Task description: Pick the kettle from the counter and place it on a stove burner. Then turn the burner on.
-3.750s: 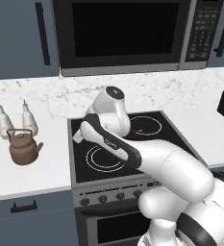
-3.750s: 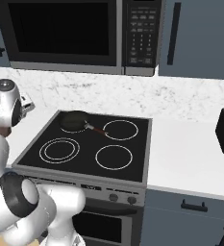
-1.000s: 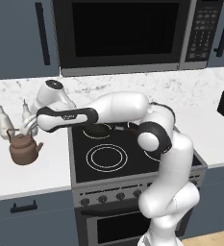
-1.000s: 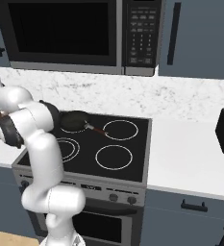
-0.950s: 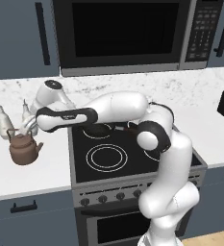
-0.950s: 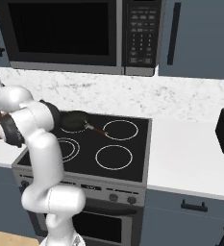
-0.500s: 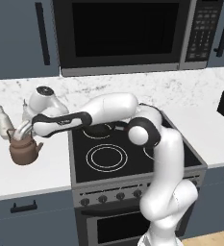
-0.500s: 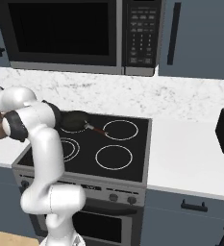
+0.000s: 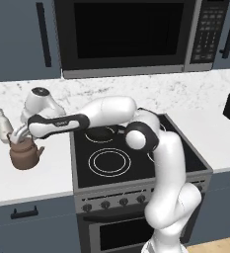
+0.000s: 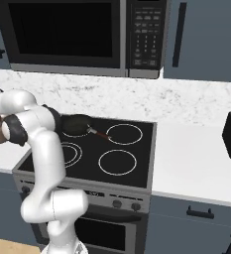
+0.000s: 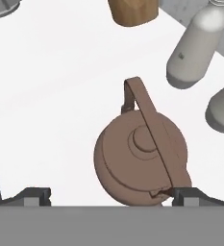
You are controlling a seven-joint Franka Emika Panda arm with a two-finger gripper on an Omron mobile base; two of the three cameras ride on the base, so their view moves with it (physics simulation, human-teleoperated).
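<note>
Brown kettle (image 11: 141, 161) is seen low-centre in hand view, between widely parted fingertips (image 11: 31, 195) of gripper (image 11: 111, 198); nothing is gripped.

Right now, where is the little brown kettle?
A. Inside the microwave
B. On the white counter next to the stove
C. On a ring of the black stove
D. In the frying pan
B: the kettle sits on the white counter left of the black cooktop, with the hand just above it and two white bottles close by.
</note>
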